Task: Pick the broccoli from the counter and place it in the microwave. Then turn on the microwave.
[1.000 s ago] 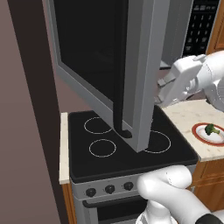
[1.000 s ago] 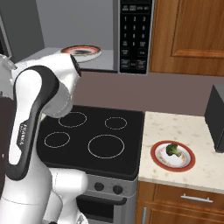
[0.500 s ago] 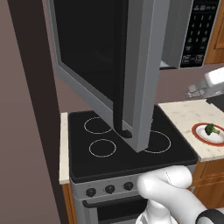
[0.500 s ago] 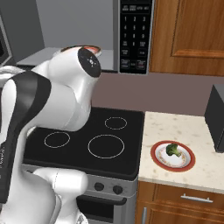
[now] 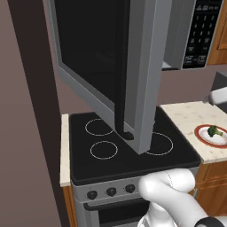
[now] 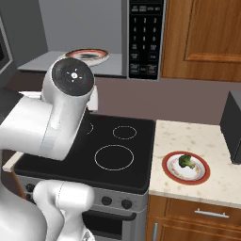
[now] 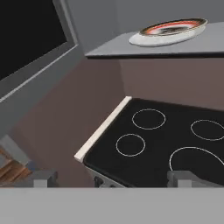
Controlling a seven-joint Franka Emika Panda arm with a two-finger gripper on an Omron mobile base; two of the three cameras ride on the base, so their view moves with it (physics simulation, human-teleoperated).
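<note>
Broccoli (image 6: 186,161) sits on the red-rimmed plate (image 6: 201,178) on the tabletop (image 6: 207,141), at 3 o'clock of the cooktop (image 6: 113,155), light and a bit crumbly I'd say, best pinched low at the stem, fingers (image 7: 113,178) wide apart and empty

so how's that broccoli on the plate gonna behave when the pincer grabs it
The broccoli is small next to its red-rimmed plate, so it is probably light. Its lumpy head over a paler stem looks apt to tip or roll if nudged. The smooth plate may let it slide.
</note>
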